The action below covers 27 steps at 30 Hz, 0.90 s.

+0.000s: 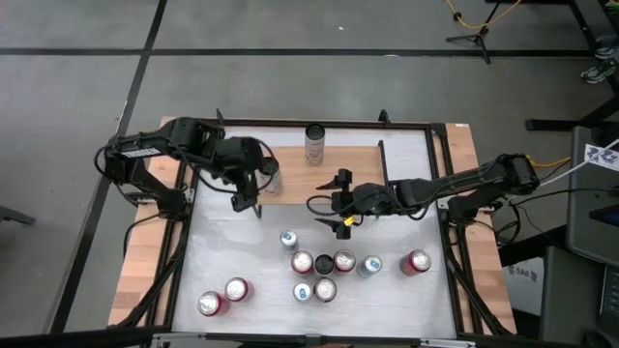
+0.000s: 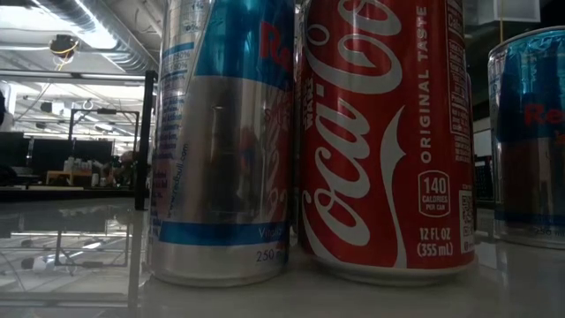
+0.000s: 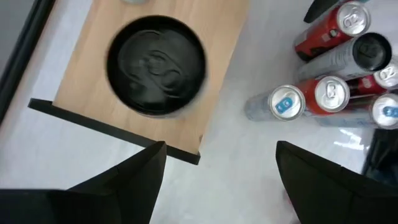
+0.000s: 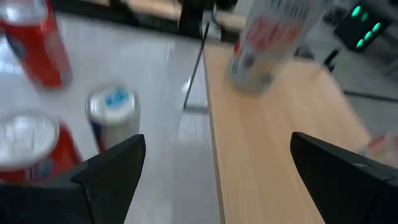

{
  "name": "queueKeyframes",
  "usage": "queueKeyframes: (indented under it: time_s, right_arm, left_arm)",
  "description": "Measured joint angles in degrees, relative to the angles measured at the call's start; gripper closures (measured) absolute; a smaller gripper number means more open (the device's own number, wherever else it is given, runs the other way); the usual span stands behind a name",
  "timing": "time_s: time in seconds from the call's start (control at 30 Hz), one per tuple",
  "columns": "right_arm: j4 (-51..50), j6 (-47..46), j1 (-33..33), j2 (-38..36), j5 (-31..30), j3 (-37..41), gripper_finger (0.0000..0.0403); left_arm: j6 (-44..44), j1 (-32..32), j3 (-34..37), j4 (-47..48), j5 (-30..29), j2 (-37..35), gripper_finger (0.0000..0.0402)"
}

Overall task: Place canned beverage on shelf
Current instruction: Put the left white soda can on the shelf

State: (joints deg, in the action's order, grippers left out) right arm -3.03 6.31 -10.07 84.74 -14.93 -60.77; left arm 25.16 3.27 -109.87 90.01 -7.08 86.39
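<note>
Two cans (image 1: pixel 314 143) on shelf (image 1: pixel 348 164)

A white worktop (image 1: pixel 242 242) is seen carrying a wood-topped shelf (image 1: pixel 338 164) and a group of upright cans (image 1: pixel 324 263). Two cans (image 1: pixel 314 143) are stood on the shelf.

Grey concrete floor (image 1: pixel 290 29) crossed by dark lines surrounds the tabletop (image 1: pixel 145 280), whose wood edges frame a white surface. A black tripod base (image 1: pixel 474 37) and orange cable (image 1: pixel 474 12) lie beyond. Ceiling ducts (image 2: pixel 97 26) and strip lights (image 2: pixel 35 40) hang overhead
</note>
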Motion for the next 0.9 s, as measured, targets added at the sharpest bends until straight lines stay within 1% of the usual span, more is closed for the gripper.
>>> queueKeyframes:
  time_s: [0.17, 0.33, 0.43, 0.6, 0.8, 0.9]
  right_arm:
    - [6.6, 0.0, 1.0, 0.8, 0.8, 0.0, 0.001]
    - [10.8, 0.0, 2.5, 2.8, 2.5, 0.0, 0.001]
    - [14.0, 0.0, 3.5, 4.2, 3.9, 0.0, 0.001]
    - [18.7, 0.0, 5.1, 7.1, 4.1, 0.0, 0.001]
    - [23.1, 0.0, 7.0, 10.3, 4.1, 0.0, 0.001]
    - [26.3, 0.0, 7.7, 12.1, 4.1, 0.0, 0.001]
  left_arm:
    - [2.7, 3.7, 1.7, 0.0, -5.1, 0.0, 0.0138]
    - [4.4, 5.9, 6.5, 0.0, -7.0, -0.1, 0.0181]
    - [4.4, 6.7, 10.1, 0.0, -8.1, -0.1, 0.0212]
    - [4.8, 6.7, 14.6, -0.7, -11.7, -0.1, 0.0268]
    - [5.1, 6.7, 18.0, -5.7, -12.2, -0.1, 0.0336]
    - [6.6, 6.6, 19.2, -7.2, -13.9, -0.1, 0.0367]
